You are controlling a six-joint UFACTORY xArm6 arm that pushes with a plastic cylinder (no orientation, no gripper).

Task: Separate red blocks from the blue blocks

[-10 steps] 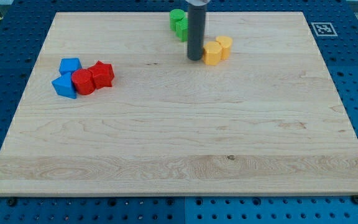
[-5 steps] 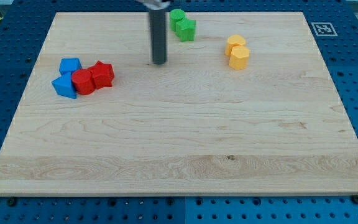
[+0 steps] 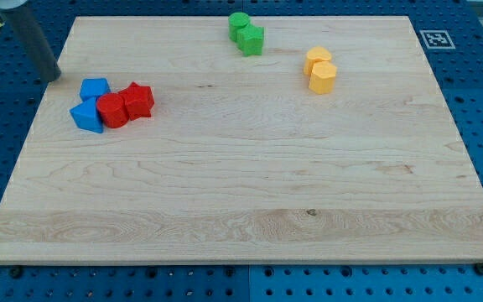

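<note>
Two blue blocks and two red blocks sit in a tight cluster at the board's left. The upper blue block point(image 3: 95, 88) and the lower blue block point(image 3: 85, 116) are on the cluster's left. The red cylinder-like block point(image 3: 111, 110) touches them, and the red star-shaped block point(image 3: 138, 100) is to its right. My tip point(image 3: 53, 77) is at the board's left edge, a little up and to the left of the upper blue block, not touching it.
Two green blocks point(image 3: 246, 33) sit at the top middle of the wooden board point(image 3: 241, 201). Two yellow blocks point(image 3: 319, 70) sit at the upper right. A marker tag point(image 3: 436, 39) lies beyond the board's top right corner.
My tip has swept left across the top of the board, from beside the yellow blocks to the left edge near the blue blocks. The yellow blocks shifted right early on.
</note>
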